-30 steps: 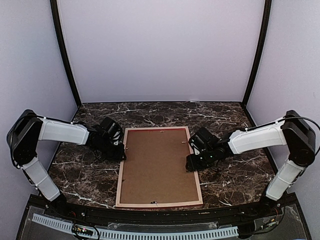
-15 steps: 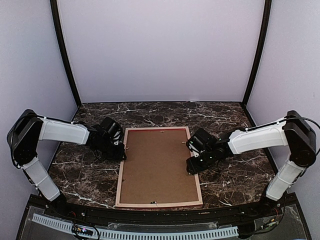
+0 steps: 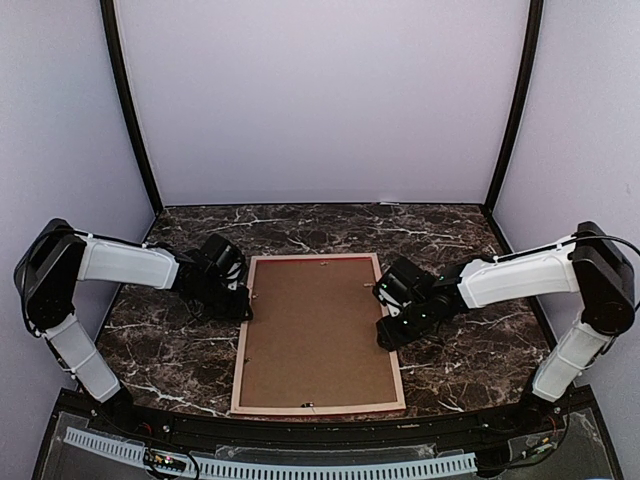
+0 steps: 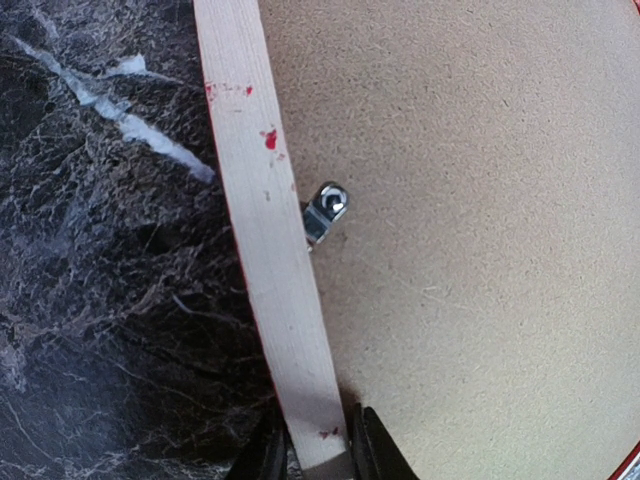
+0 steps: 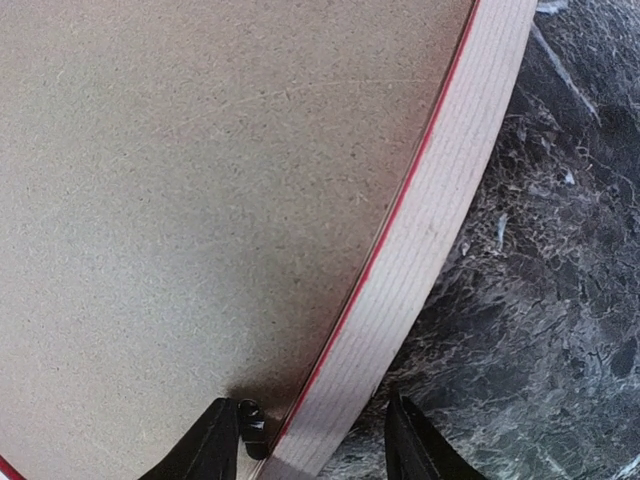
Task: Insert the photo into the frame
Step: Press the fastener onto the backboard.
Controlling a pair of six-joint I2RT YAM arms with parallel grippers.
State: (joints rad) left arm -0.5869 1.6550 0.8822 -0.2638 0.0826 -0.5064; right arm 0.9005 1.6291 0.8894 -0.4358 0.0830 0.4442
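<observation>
The frame lies face down on the marble table, its pale wood back up, with a brown backing board filling it. The photo is out of view. My left gripper is shut on the frame's left rail, one finger on each side. My right gripper stands open astride the right rail. One of its fingers rests over the board beside a small black tab, and the other hangs over the marble with a gap to the rail.
A small metal turn tab sits on the board against the left rail. Dark marble tabletop surrounds the frame. Pale walls close the back and both sides, and a black ledge runs along the near edge.
My right gripper has shifted slightly nearer along the right rail and its jaws have narrowed a little. The left gripper and the frame have not moved.
</observation>
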